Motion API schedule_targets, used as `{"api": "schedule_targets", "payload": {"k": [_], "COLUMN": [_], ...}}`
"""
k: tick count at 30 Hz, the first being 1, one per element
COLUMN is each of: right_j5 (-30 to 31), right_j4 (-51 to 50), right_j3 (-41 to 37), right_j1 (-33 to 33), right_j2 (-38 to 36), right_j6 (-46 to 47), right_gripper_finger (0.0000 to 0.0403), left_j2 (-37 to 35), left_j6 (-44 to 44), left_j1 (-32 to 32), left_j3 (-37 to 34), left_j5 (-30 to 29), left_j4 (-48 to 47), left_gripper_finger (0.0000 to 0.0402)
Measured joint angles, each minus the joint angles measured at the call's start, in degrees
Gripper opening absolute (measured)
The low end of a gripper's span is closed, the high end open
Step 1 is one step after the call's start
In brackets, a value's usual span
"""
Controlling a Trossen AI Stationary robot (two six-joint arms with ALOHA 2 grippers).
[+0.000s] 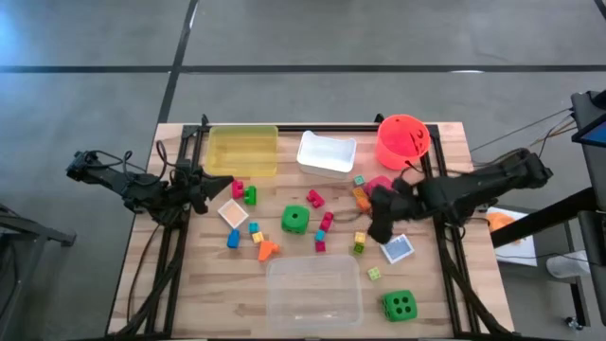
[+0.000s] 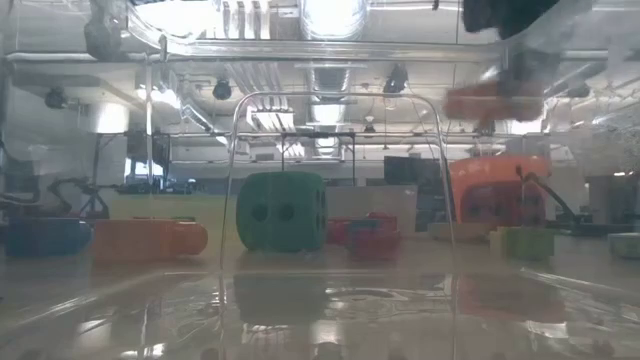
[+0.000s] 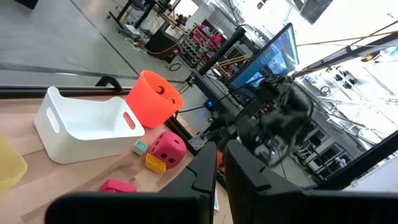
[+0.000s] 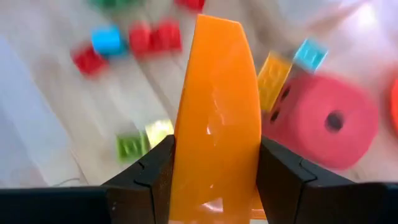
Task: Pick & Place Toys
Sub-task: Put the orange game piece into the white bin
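My right gripper [image 4: 217,149] is shut on an orange plastic block [image 4: 217,93] and hangs above the table's right half [image 1: 381,218], near the pink dotted die [image 4: 323,118]. In the low view the block [image 2: 490,100] shows blurred, high over the table. Small bright blocks [image 1: 320,227] lie scattered on the wood around a green die [image 1: 295,219]. A second green die [image 1: 399,304] rests near the front right. A blue tile [image 1: 398,249] and a beige tile [image 1: 233,212] lie flat. My left gripper [image 1: 204,185] waits at the left, shut and holding nothing. My right gripper pinches the orange block by its two opposite sides [image 4: 186,155] between its two fingers. The fingers slant down from the table's right side. The block sticks out past the fingertips and is lifted clear of the table.
A yellow tub [image 1: 243,150], a white tub [image 1: 327,152] and an orange bucket [image 1: 402,139] stand along the far edge. A clear tub [image 1: 313,289] stands at the near edge, right in front of the low camera.
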Motion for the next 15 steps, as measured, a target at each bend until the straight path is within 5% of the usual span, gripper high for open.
{"api": "schedule_targets", "payload": {"k": [7,15], "right_j5": [-2.18,-15.00], "right_j4": [0.46,0.55], "right_j3": [11.31,23.08], "right_j1": [-13.83,-29.48], "right_j2": [4.71,18.03], "right_j6": [-11.22,-31.55], "right_gripper_finger": [0.0166,0.0166], "left_j2": [0.00,0.00], "left_j6": [-0.01,-0.31], "left_j1": [0.02,0.02], "left_j3": [0.00,0.00], "left_j5": [-0.17,-0.15], "left_j4": [0.00,0.00], "left_gripper_finger": [0.0028,0.0028]}}
